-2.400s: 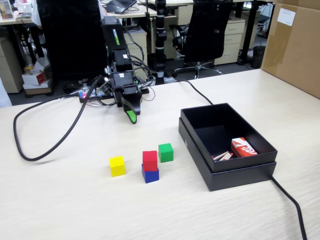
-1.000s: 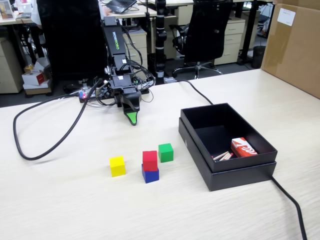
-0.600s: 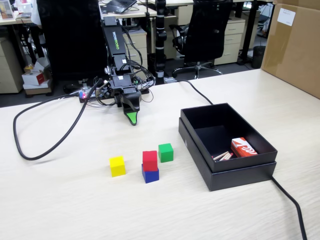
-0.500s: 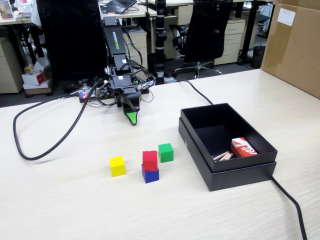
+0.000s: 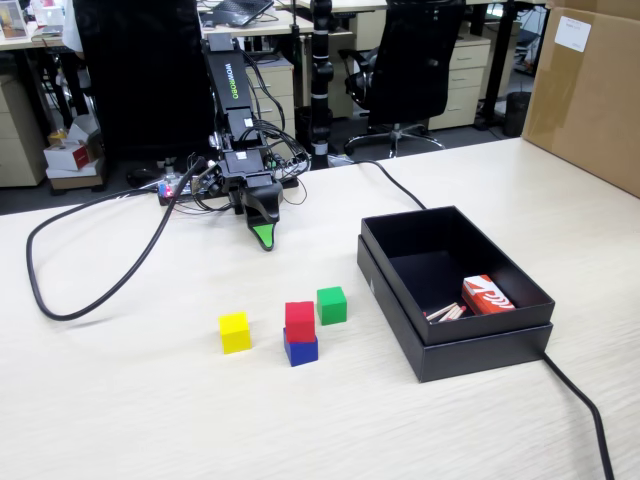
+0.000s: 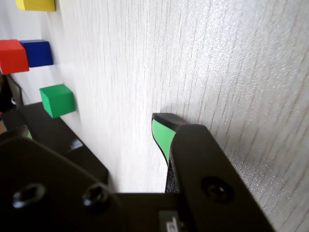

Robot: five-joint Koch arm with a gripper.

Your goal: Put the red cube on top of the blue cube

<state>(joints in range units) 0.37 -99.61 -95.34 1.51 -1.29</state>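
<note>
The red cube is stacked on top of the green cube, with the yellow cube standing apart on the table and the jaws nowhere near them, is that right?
Not quite. The red cube sits on the blue cube, not the green one. The green cube stands by itself just beside the stack, as the fixed view shows. The rest holds: the yellow cube stands apart on the table, and the jaws are well back from the cubes.

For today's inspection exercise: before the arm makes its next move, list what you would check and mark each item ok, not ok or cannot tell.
1. Red cube sits on the blue cube: ok.
2. Stack square, no overhang: cannot tell.
3. Pincer clear of the stack, back near the arm's base: ok.
4. Pincer empty: ok.
5. Pincer open or shut: cannot tell.
6. Green cube and yellow cube apart from the stack: ok.
</note>
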